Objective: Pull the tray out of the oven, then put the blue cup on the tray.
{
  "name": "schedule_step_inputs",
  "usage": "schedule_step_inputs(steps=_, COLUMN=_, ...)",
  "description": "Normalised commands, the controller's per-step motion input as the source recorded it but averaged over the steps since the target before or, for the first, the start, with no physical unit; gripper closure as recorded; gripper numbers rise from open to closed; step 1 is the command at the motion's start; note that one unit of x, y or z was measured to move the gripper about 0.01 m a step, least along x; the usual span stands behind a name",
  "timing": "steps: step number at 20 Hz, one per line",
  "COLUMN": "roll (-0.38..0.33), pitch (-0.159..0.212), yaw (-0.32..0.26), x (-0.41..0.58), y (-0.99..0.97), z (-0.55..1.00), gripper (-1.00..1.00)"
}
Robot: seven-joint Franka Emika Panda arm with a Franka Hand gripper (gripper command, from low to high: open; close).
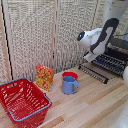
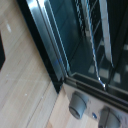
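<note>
The wooden table (image 1: 95,102) holds everything here. The biggest thing on it is a red basket (image 1: 22,101), at the corner on the exterior view's left. The oven (image 1: 119,47) sits at the far edge on the exterior view's right, and the robot arm (image 1: 97,40) hides part of it. The oven door (image 1: 92,73) is open and lies flat. The tray (image 1: 111,63) looks partly slid out over the door, but I cannot tell how far.

In the wrist view you see the glass door (image 2: 75,35), two round knobs (image 2: 77,104) and wire bars (image 2: 97,30) up close.

The gripper is shown in the exterior view, by the oven, but I cannot tell if it is open or closed.

The blue cup (image 1: 69,84) stands near the middle of the table, just in front of a red bowl (image 1: 70,75) and well apart from the tray. A yellow box (image 1: 44,77) stands nearby.

I think the tray pull is under way or just done. Moving the cup is still left.
</note>
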Motion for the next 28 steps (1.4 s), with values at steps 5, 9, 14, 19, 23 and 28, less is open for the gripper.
schedule_step_inputs(steps=5, roll=0.001, pitch=0.015, yaw=0.048, x=0.0, y=-0.33, z=-0.21, gripper=-1.0)
schedule_step_inputs(steps=9, roll=0.0, pitch=-0.006, yaw=0.047, x=-0.025, y=-0.37, z=-0.01, gripper=-1.0)
schedule_step_inputs(steps=14, roll=0.0, pitch=-0.025, yaw=0.032, x=-0.036, y=-0.39, z=0.04, gripper=-1.0)
schedule_step_inputs(steps=19, roll=0.006, pitch=0.009, yaw=0.044, x=0.0, y=-0.32, z=0.0, gripper=-1.0)
schedule_step_inputs(steps=23, roll=0.004, pitch=0.014, yaw=0.026, x=0.049, y=-0.13, z=0.0, gripper=1.0)
schedule_step_inputs(steps=28, roll=0.0, pitch=0.0, yaw=-0.03, x=0.042, y=-0.01, z=0.0, gripper=1.0)
